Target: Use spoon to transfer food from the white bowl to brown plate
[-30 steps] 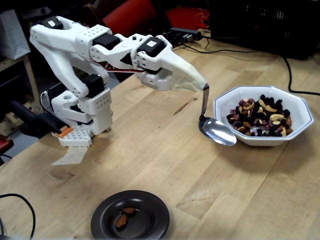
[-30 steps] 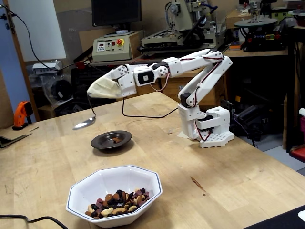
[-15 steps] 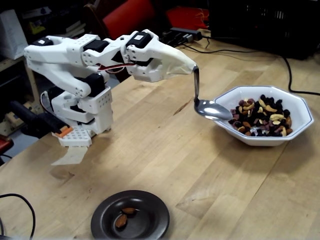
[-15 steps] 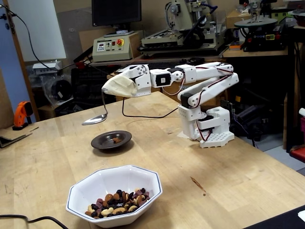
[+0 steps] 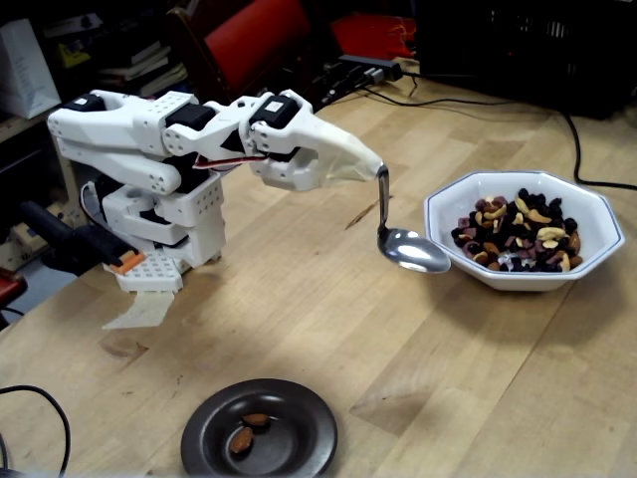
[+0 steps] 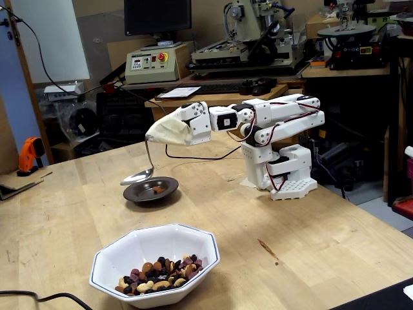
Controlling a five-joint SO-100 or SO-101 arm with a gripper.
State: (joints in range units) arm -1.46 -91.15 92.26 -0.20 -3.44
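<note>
My gripper (image 5: 374,171), wrapped in cream tape, is shut on the handle of the silver spoon (image 5: 412,252). The spoon hangs down, its empty oval bowl level above the table just left of the white bowl (image 5: 598,213). The food (image 5: 518,235), nuts and dark raisins, lies heaped in that bowl. The brown plate (image 5: 205,438) sits at the near edge with two almonds in its centre. In the other fixed view the gripper (image 6: 152,135) holds the spoon (image 6: 137,175) in the air beside the brown plate (image 6: 169,190), well beyond the white bowl (image 6: 150,244) and its food (image 6: 161,274).
The arm's white base (image 5: 164,234) stands at the table's left. A black cable (image 5: 575,149) runs behind the bowl and another (image 5: 40,398) curls at the near left corner. An orange clamp (image 6: 27,155) lies at the table's far left.
The arm has folded back toward its base. The spoon rose from beside the bowl, then came down and away from the bowl's rim, still empty.
</note>
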